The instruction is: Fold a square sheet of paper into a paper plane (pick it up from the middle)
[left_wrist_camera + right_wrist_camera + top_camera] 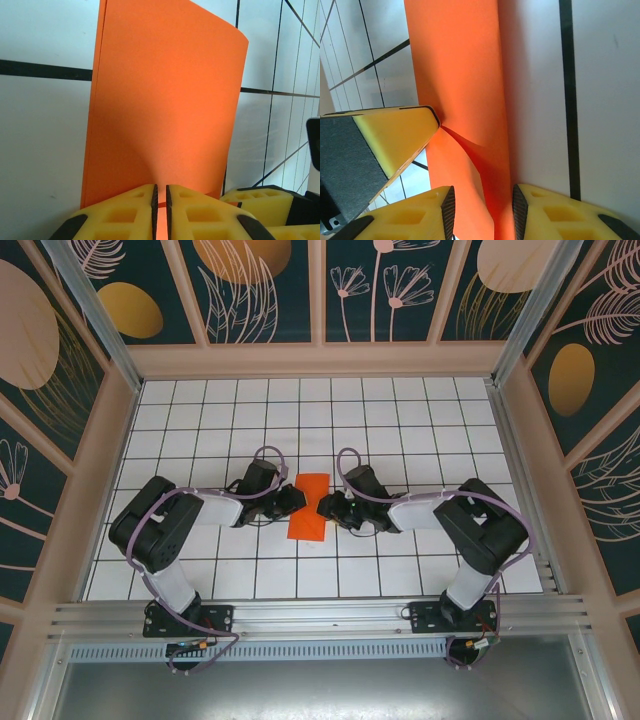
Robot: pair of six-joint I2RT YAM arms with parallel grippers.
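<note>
The square sheet of paper (312, 486) is bright orange and lies doubled over as a narrow rectangle on the white tiled table, between the two arms. My left gripper (293, 500) reaches it from the left. In the left wrist view the left gripper (160, 188) is shut on the paper (165, 100), which rises in a ridge into the thin slot between the pads. My right gripper (327, 508) comes in from the right. In the right wrist view the right gripper (483, 200) stands open astride a lifted fold of the paper (460, 75), and the left gripper's finger (405, 135) touches the paper's edge.
The tiled table (420, 420) is fenced by patterned walls on three sides, with an aluminium rail (320, 615) along the near edge. Bare tiles lie all around the paper. A yellow finger of the right gripper (260, 202) shows close by in the left wrist view.
</note>
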